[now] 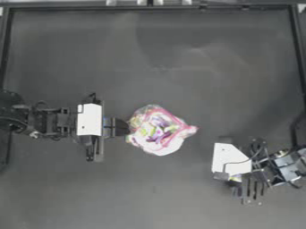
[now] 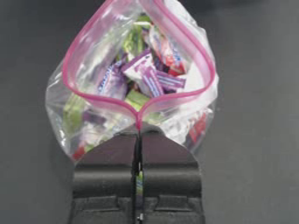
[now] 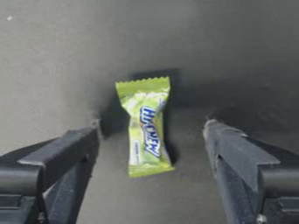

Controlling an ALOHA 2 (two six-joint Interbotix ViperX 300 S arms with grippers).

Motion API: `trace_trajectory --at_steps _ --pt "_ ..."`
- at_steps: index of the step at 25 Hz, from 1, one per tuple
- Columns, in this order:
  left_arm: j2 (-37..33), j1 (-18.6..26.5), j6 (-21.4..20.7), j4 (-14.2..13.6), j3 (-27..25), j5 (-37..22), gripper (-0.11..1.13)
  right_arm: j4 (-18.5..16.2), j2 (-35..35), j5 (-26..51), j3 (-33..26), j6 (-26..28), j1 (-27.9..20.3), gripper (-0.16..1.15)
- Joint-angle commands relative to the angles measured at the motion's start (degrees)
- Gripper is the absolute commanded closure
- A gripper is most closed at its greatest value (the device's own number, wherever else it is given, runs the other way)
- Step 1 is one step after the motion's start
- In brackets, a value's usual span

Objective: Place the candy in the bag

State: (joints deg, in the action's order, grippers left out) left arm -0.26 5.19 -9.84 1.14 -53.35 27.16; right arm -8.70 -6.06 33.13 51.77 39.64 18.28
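Soft, even light falls from overhead, leaving the dark table [image 1: 179,58] with a pale grey sheen and cloudy patches up top. From above everything looks hazy; the bag [image 1: 156,129] is a washed-out blur, its white highlights blown. Close up, the clear plastic catches small glints. The candy [image 3: 146,127] sits fairly sharp, throwing a short dark shadow to one side, while the nearest jaws look soft.

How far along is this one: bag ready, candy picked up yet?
Done: the left gripper has pinched the bag at its rim, mouth open. In hand: the right gripper, jaws open, straddles the candy lying on the table. Left: grasp, carry, drop it in.
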Motion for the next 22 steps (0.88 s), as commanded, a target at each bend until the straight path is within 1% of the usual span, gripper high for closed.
trace_trajectory --at_steps 1,4,10,12,14,18,22 --pt "-1.32 -0.18 0.00 0.09 1.05 0.18 0.98 0.18 -0.26 -0.18 -1.05 0.09 -0.09 0.08" --pt "-1.41 -0.18 0.09 0.09 1.05 0.18 0.98 0.53 0.62 -0.18 -0.97 0.18 -0.09 0.22" --pt "-1.41 -0.26 0.00 0.09 1.05 0.18 0.98 0.44 2.11 0.18 -0.97 2.37 0.18 0.50" --pt "-1.49 -0.26 0.09 0.09 1.05 0.00 0.98 0.53 2.02 0.18 -1.05 2.37 0.44 0.57" --pt "-1.49 -0.35 0.09 0.09 1.05 -0.09 0.98 0.53 1.93 0.26 -1.05 2.37 0.53 0.60" --pt "-1.58 -0.44 0.09 0.09 1.05 -0.09 0.98 0.35 0.97 0.35 -1.58 2.20 0.44 0.60" --pt "-1.58 -0.53 0.09 0.00 1.05 0.00 0.98 -0.62 -2.99 1.14 -2.64 2.02 0.44 0.61"
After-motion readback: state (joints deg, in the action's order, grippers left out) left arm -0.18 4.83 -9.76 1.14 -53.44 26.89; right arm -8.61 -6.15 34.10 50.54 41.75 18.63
